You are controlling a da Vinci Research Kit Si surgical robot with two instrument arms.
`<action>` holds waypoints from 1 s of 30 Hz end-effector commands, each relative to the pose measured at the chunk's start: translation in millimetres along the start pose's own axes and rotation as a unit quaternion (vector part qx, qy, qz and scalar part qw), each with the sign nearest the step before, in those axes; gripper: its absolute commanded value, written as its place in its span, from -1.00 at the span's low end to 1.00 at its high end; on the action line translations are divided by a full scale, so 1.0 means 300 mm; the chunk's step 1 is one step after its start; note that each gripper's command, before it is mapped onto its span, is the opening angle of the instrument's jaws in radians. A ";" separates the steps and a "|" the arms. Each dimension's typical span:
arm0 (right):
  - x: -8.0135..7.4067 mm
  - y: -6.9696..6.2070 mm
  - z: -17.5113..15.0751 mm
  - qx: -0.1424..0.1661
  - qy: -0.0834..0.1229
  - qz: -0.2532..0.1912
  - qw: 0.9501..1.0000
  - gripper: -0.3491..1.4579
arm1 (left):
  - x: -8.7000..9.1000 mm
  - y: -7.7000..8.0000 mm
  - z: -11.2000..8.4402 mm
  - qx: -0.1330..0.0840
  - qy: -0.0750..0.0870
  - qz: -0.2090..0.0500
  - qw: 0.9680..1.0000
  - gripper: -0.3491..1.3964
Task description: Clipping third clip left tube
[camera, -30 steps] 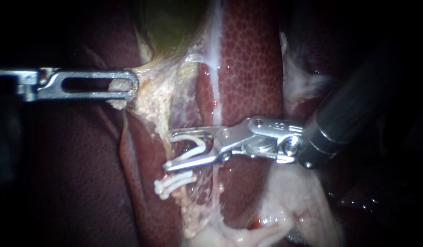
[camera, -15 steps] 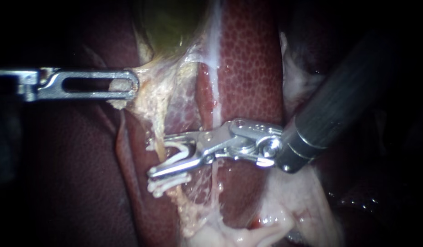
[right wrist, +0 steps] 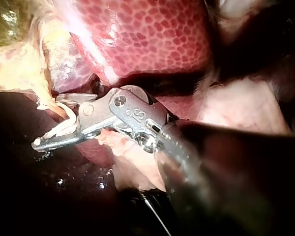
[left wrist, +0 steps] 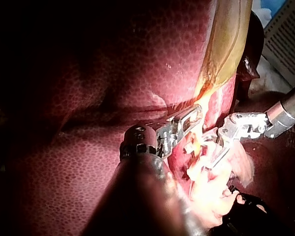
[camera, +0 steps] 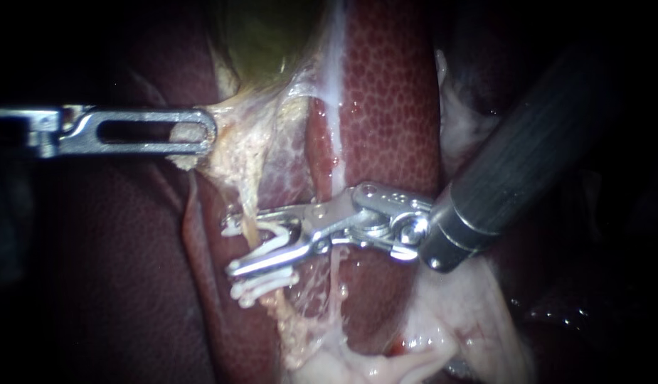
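Watching the last second, the big change is the right instrument's end effector [camera: 230,243] sliding across the liver [camera: 393,107] to the left tube [camera: 247,206]. Its jaws now sit one on each side of that yellowish strand. It's partly open and not squeezed down yet, holding the new clip [camera: 272,238] between the jaws as a white V, and the tube looks to run right through it. The lower clip [camera: 261,286] is already on the tube just beneath, apart from the new one. The left instrument's end effector [camera: 200,134] hasn't budged. It's clamped flat on the pale tissue [camera: 232,149] under the gallbladder [camera: 264,35], keeping things stretched. I'd say it's lined up and only the squeeze is left.
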 end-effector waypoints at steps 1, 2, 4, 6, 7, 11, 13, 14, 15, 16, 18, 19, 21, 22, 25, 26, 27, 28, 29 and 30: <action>-0.0007 -0.0002 0.001 0.004 -0.001 0.002 1.000 -0.01 | 0.0000 0.0000 0.0000 0.000 0.000 0.000 1.000 -1.00; -0.0013 -0.0001 0.001 0.004 -0.002 0.001 1.000 -0.01 | 0.0000 0.0000 0.0000 0.000 0.000 0.000 1.000 -1.00; -0.0027 0.0000 0.002 0.005 -0.003 0.000 1.000 -0.01 | 0.0000 0.0000 0.0000 0.000 0.000 0.000 1.000 -1.00; -0.0034 0.0001 0.003 0.005 -0.003 0.002 1.000 -0.01 | 0.0001 0.0000 0.0000 0.000 0.000 0.000 1.000 -1.00; -0.0034 0.0002 0.003 0.005 -0.003 0.002 1.000 -0.01 | 0.0001 0.0001 0.0000 0.000 0.000 0.000 1.000 -1.00; -0.0029 0.0003 0.003 0.005 -0.003 0.002 1.000 -0.01 | 0.0003 0.0001 0.0002 0.000 0.000 0.000 1.000 -1.00; -0.0027 0.0005 0.003 0.005 -0.003 0.002 1.000 -0.02 | 0.0004 0.0001 0.0005 0.001 0.000 0.000 1.000 -1.00; -0.0026 0.0005 0.003 0.005 -0.003 0.002 1.000 -0.02 | 0.0006 0.0001 0.0007 0.001 0.000 0.000 1.000 -1.00; -0.0025 0.0006 0.003 0.004 -0.003 0.003 1.000 -0.02 | 0.0006 0.0001 0.0008 0.001 0.000 0.000 1.000 -1.00; -0.0023 0.0006 0.003 0.004 -0.003 0.003 1.000 -0.02 | 0.0006 0.0001 0.0008 0.001 0.000 0.000 1.000 -1.00; -0.0018 0.0006 0.003 0.005 -0.002 0.003 1.000 -0.03 | 0.0007 0.0001 0.0008 0.000 0.000 0.000 1.000 -1.00; -0.0014 0.0006 0.003 0.005 -0.002 0.003 1.000 -0.03 | 0.0007 0.0001 0.0008 0.000 0.000 0.000 1.000 -1.00; -0.0006 0.0005 0.003 0.005 0.000 0.004 1.000 -0.04 | 0.0007 0.0001 0.0008 0.000 0.000 0.001 1.000 -1.00; -0.0001 0.0005 0.003 0.006 0.001 0.004 1.000 -0.04 | 0.0007 0.0001 0.0008 0.000 0.000 0.001 1.000 -1.00; 0.0012 0.0005 0.002 0.007 0.005 0.005 1.000 -0.05 | 0.0007 0.0001 0.0009 0.000 0.000 0.001 1.000 -1.00; 0.0015 0.0004 0.002 0.007 0.005 0.005 1.000 -0.05 | 0.0007 0.0001 0.0009 0.000 0.000 0.001 1.000 -1.00; 0.0017 0.0004 0.002 0.007 0.005 0.006 1.000 -0.06 | 0.0007 0.0001 0.0009 0.000 0.000 0.001 1.000 -1.00; 0.0019 0.0003 0.001 0.008 0.005 0.006 1.000 -0.06 | 0.0007 0.0001 0.0009 0.000 0.000 0.001 1.000 -1.00; 0.0022 0.0003 0.001 0.008 0.005 0.006 1.000 -0.07 | 0.0007 0.0001 0.0009 0.000 0.000 0.001 1.000 -1.00; 0.0024 0.0002 0.001 0.008 0.005 0.006 1.000 -0.08 | 0.0007 0.0002 0.0009 0.000 0.000 0.001 1.000 -1.00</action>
